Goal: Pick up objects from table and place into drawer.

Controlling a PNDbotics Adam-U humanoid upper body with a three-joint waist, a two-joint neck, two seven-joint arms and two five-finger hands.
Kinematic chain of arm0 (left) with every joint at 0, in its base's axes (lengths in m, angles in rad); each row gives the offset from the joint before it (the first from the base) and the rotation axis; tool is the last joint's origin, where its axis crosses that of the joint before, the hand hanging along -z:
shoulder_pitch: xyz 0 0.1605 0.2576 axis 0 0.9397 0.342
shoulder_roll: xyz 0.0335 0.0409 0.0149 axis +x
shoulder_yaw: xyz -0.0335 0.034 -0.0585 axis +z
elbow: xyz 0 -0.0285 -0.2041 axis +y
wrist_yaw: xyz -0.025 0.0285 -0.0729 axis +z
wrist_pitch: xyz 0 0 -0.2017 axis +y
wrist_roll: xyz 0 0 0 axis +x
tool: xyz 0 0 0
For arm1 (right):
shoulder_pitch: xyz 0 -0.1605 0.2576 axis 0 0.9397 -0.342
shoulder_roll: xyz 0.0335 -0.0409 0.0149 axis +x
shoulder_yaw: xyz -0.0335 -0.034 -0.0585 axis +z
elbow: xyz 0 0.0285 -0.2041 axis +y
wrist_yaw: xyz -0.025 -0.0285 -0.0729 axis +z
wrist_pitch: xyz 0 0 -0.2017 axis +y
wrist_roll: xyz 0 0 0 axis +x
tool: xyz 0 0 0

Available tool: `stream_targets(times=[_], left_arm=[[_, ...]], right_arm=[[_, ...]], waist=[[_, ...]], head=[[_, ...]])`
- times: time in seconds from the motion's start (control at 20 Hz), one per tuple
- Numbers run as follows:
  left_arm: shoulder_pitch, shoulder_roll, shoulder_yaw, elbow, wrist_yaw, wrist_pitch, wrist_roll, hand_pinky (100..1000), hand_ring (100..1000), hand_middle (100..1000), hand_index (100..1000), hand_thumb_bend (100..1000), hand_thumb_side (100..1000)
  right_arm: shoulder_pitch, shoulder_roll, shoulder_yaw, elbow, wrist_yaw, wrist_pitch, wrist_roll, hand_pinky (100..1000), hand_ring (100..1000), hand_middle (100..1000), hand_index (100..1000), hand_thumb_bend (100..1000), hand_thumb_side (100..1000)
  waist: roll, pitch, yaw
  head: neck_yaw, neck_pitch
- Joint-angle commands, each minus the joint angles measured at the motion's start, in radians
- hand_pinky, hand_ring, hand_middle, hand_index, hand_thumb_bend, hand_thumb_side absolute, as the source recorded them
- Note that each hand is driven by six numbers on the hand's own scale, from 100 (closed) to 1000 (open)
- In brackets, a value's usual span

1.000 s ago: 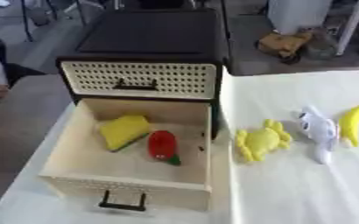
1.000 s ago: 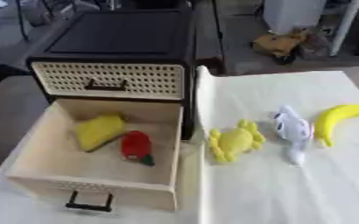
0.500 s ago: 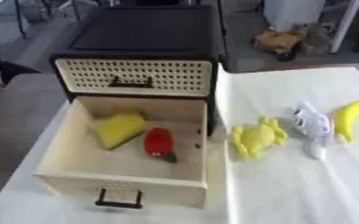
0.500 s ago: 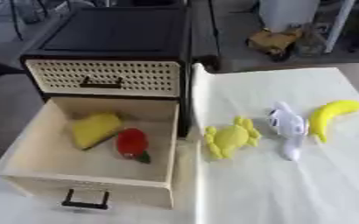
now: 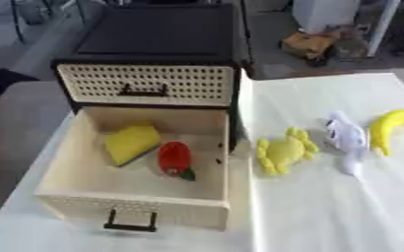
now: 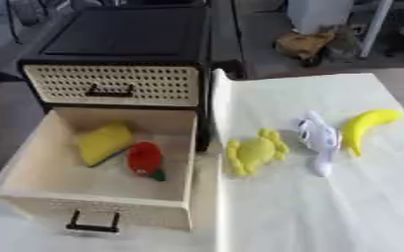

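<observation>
No hand shows in either view, so I cannot tell its state; the yellow crab toy lies on the white tablecloth beside the open drawer, so grab it first.

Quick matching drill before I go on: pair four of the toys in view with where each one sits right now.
Things:
1. red toy
2. yellow crab toy
3. white toy
4. banana

Places:
A. farthest right on the table
B. inside the open drawer
C. between the crab and the banana
D. on the table, nearest the drawer

Pairs: 1-B, 2-D, 3-C, 4-A
</observation>
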Motion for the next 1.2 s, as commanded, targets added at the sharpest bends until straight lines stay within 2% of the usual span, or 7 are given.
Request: stream_targets(times=[0.05, 0.3, 0.55, 0.6, 0.65, 1.2], left_arm=[[-0.003, 0.014, 0.001, -0.013, -0.003, -0.056, -0.061, 925, 912, 809, 1000, 387, 967], [-0.004, 0.008, 0.0, -0.013, -0.005, -0.056, -0.064, 926, 912, 808, 1000, 383, 967], [-0.01, 0.0, -0.001, -0.013, -0.012, -0.05, -0.064, 926, 912, 807, 1000, 376, 966], [-0.011, -0.002, -0.001, -0.013, -0.014, -0.048, -0.063, 926, 912, 807, 1000, 376, 966], [-0.013, -0.004, -0.001, -0.013, -0.016, -0.045, -0.063, 927, 912, 807, 1000, 375, 967], [-0.029, -0.022, 0.0, -0.013, -0.035, -0.022, -0.049, 931, 893, 806, 1000, 369, 965]], right_arm=[[-0.046, -0.012, 0.018, 0.072, 0.062, -0.043, 0.075, 843, 972, 915, 965, 823, 1000], [-0.093, 0.011, 0.047, 0.174, 0.159, -0.107, 0.187, 846, 971, 910, 963, 869, 973], [-0.128, 0.036, 0.067, 0.254, 0.231, -0.161, 0.253, 846, 971, 917, 968, 883, 930], [-0.137, 0.044, 0.071, 0.269, 0.245, -0.169, 0.261, 846, 971, 917, 968, 876, 896], [-0.146, 0.052, 0.075, 0.283, 0.261, -0.175, 0.27, 846, 971, 919, 969, 882, 920], [-0.224, 0.137, 0.107, 0.397, 0.415, -0.181, 0.306, 849, 976, 927, 980, 880, 870]], waist=[[-0.003, -0.02, 0.003], [-0.005, -0.014, 0.01], [-0.011, -0.006, 0.018], [-0.012, -0.004, 0.019], [-0.013, -0.002, 0.021], [-0.022, 0.011, 0.036]], head=[[-0.003, 0.003], [-0.002, -0.003], [-0.002, -0.012], [-0.002, -0.014], [-0.003, -0.016], [-0.019, -0.03]])
